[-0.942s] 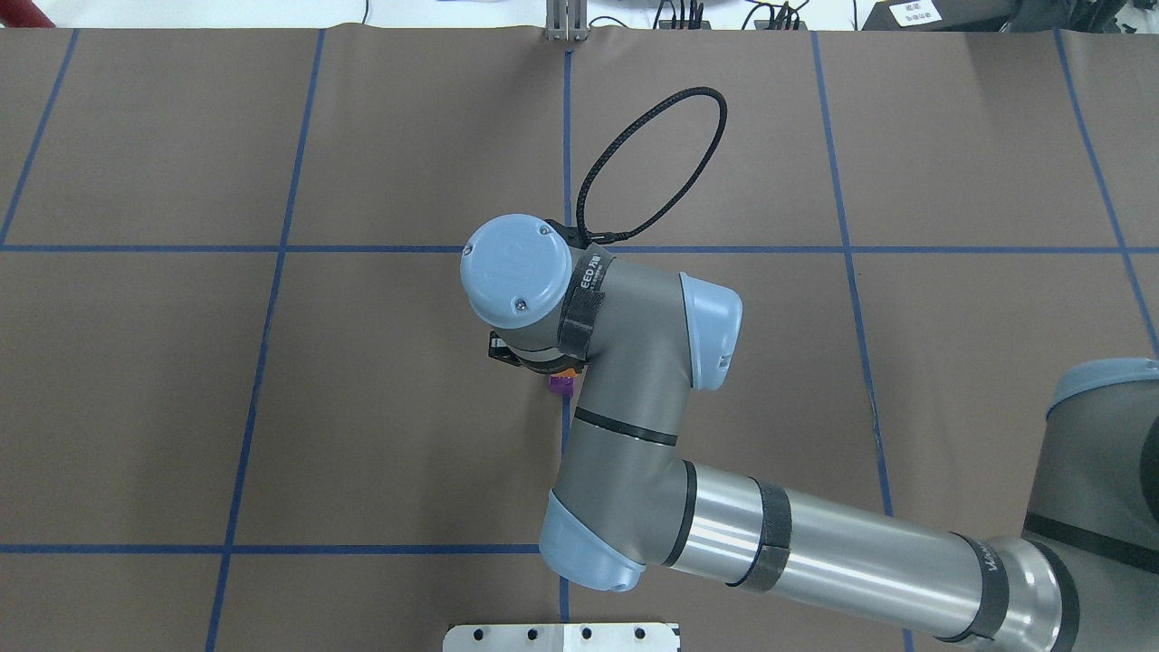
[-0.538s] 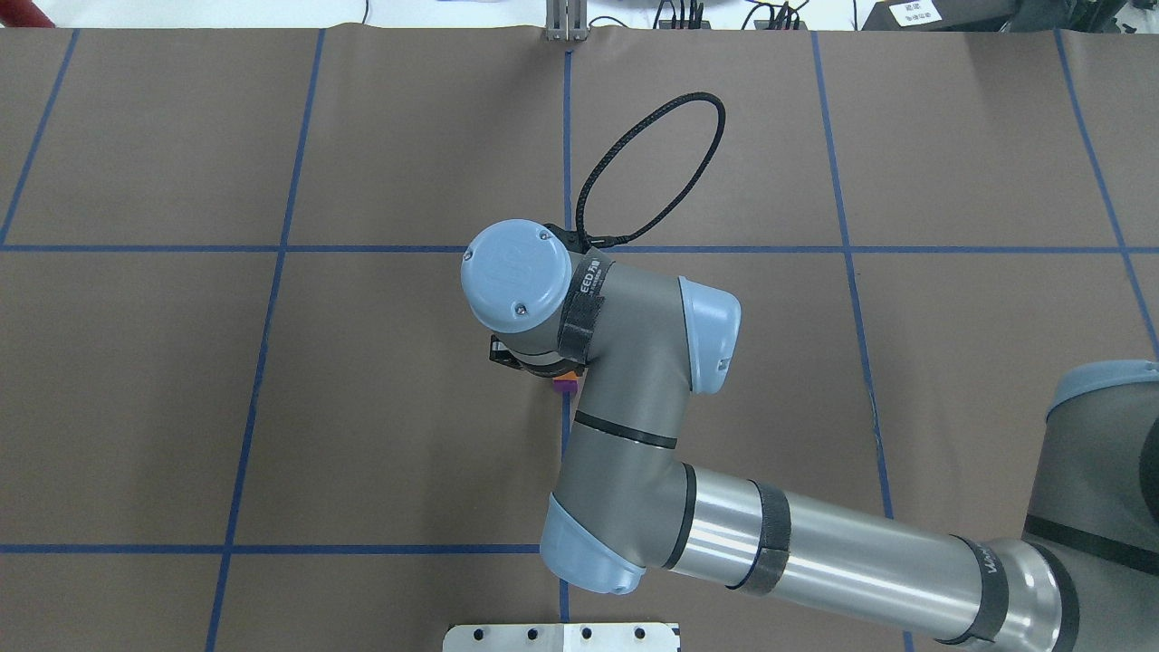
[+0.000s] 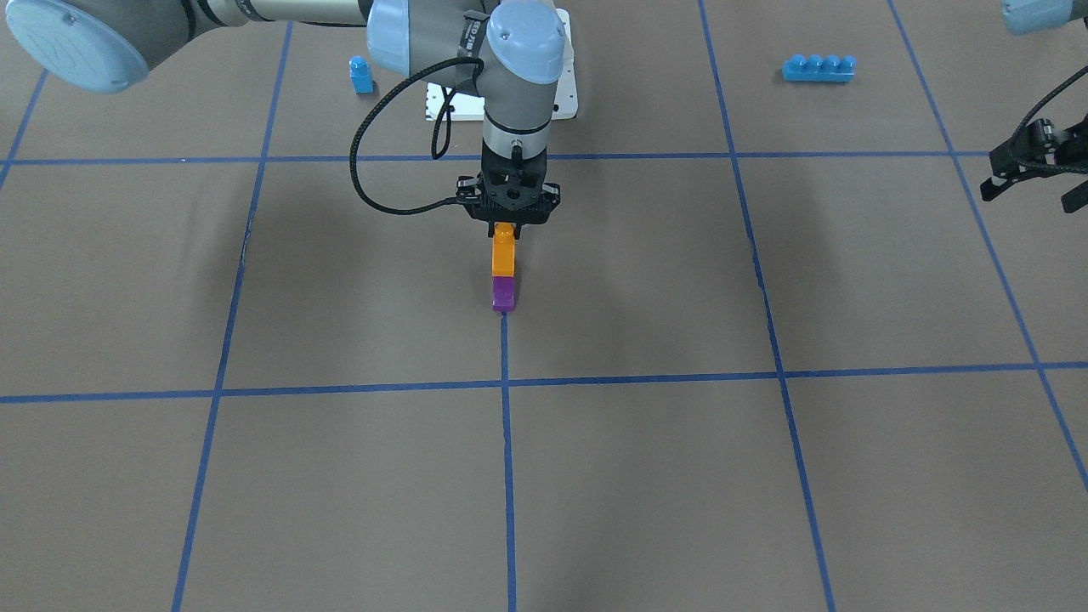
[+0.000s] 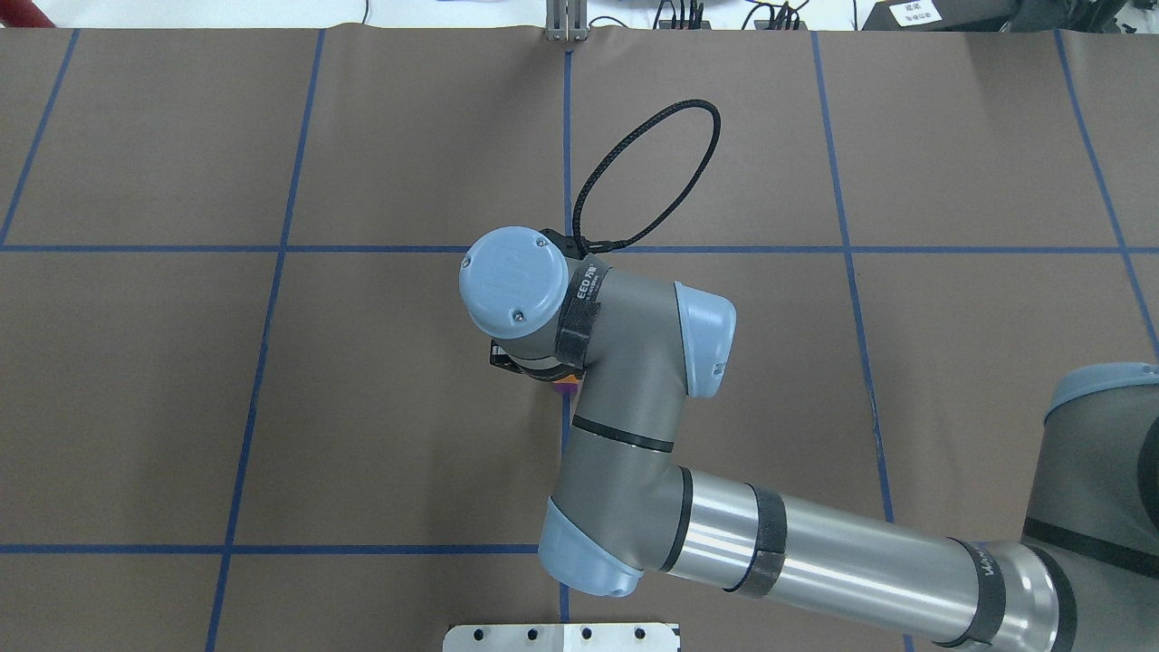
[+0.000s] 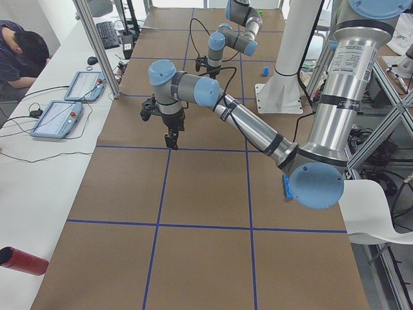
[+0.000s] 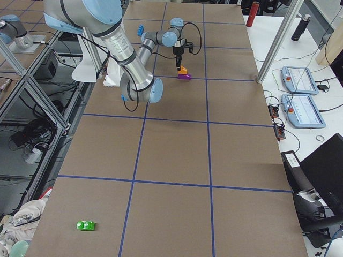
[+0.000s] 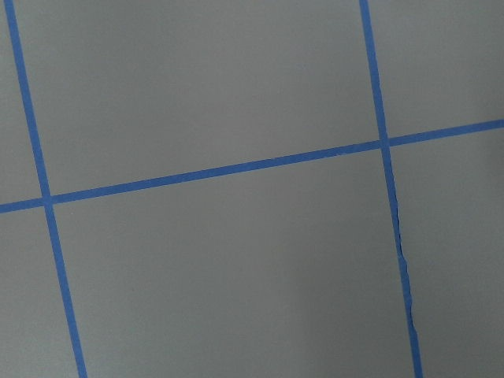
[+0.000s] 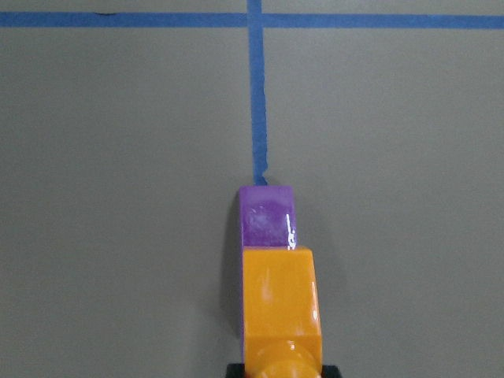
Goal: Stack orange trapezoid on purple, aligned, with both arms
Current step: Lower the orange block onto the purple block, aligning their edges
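The orange trapezoid [image 3: 503,252] is sitting directly over the purple [image 3: 503,294] near the table's middle, at the end of a blue tape line [image 3: 507,459]; from the front camera the two are reading as one column with no visible gap, and the right wrist camera is showing the orange block [image 8: 281,303] covering most of the purple one [image 8: 266,216], whose far part is still showing beyond it. The right gripper [image 3: 507,228] is pointing straight down and pinching the orange block at its stud end, fingers closed on it. Judgement: the placement is looking nearly complete, but whether the stud is fully seated cannot be told, and the exposed purple strip may be its slope or a small offset. Remaining: confirm alignment, press home, release, withdraw. The left gripper [image 3: 1033,166] is hanging well apart at the table's side, fingers spread and holding nothing; its wrist camera is showing only bare table and tape. A small blue block [image 3: 361,74] and a long blue brick [image 3: 818,68] are lying far off, nearer the robot's base.
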Tool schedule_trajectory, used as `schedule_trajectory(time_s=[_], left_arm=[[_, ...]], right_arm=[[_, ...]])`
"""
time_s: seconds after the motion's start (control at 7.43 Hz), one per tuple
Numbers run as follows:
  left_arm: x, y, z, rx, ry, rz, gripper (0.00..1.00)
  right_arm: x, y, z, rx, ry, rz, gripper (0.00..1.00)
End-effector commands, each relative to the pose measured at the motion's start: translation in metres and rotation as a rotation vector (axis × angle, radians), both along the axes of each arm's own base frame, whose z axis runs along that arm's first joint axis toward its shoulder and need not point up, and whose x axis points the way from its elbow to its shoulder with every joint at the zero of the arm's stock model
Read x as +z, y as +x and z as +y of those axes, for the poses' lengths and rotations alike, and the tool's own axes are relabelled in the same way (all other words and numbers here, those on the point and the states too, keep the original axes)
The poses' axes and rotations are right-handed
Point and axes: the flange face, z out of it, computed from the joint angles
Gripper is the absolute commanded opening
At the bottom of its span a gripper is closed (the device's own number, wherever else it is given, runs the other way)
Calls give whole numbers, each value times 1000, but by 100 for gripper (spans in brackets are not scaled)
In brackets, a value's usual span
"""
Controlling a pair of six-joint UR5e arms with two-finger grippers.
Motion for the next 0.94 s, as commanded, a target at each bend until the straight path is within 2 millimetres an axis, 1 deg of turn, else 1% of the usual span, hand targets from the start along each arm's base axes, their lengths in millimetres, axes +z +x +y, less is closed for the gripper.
schedule_trajectory(time_s=[0.0, 0.4, 0.54, 0.67, 0.81], left_arm=[[-1, 0, 0, 0, 2, 1, 100], [0, -1, 0, -2, 0, 1, 100], [0, 0, 0, 0, 0, 1, 100], [0, 0, 0, 0, 0, 1, 100], [-1, 0, 0, 0, 2, 1, 100]], right_arm=[[4, -5, 3, -3, 1, 8, 0], [15, -18, 0, -11, 7, 8, 0], [14, -18, -1, -16, 10, 5, 0], [15, -18, -1, -15, 13, 7, 99], [11, -17, 0, -17, 14, -1, 100]])
